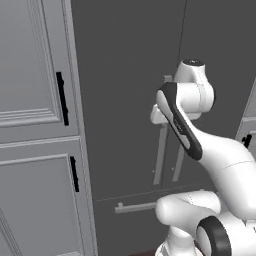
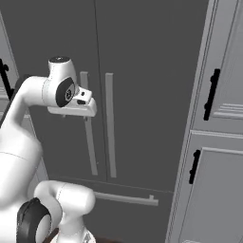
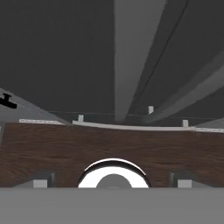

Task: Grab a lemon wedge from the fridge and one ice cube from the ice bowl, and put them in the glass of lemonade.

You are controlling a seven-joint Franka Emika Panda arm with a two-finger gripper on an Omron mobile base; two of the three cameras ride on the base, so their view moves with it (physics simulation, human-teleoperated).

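The fridge (image 2: 142, 95) is shut, directly ahead of the gripper (image 3: 113, 178), whose fingers are spread wide and hold nothing. The left door's handle (image 2: 88, 124) runs vertically just in front of the hand — its long axis upright — so a grasp across it is judged next. The lemon wedge presumably lies behind these doors.

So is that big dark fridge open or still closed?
Closed. Both doors of the fridge sit flush, their two long handles side by side, only a thin seam between; the bottom drawer is shut too.
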